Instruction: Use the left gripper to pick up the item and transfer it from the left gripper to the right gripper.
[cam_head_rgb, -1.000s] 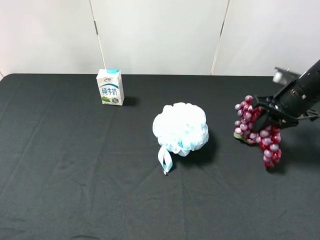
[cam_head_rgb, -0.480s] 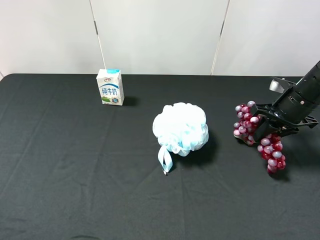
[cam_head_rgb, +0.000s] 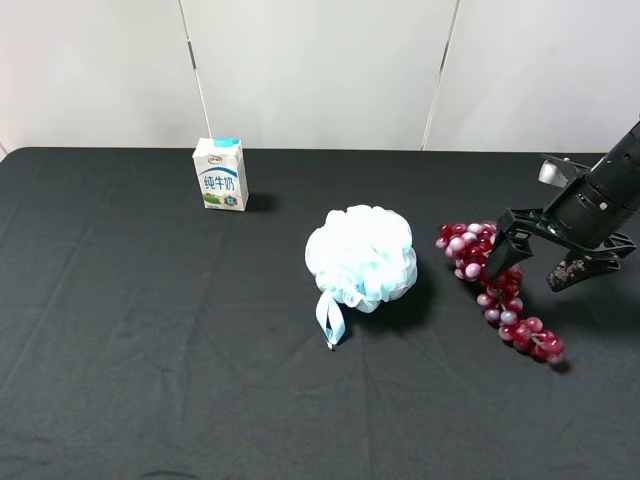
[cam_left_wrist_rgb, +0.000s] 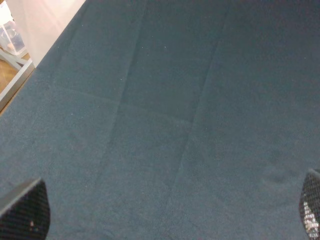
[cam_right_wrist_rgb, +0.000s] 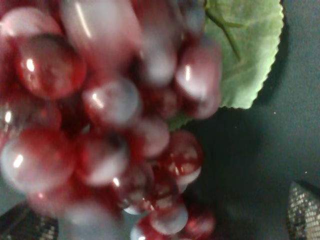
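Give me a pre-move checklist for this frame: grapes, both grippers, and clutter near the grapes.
1. Grapes resting on the black table: ok, lying flat, not held.
2. Right gripper open: ok, jaws spread above the bunch.
3. Left gripper open: ok, both fingertips apart with only cloth between them.
4. Left gripper near the grapes: not ok, absent from the high view.
5. Bath pouf clear of the grapes: ok, a gap shows.
6. Milk carton out of the way: ok, upright at the far left.

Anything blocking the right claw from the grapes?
Nothing visible. The right claw is open directly over the grapes, which lie on the black table. The bath pouf sits off to the side, not between them.
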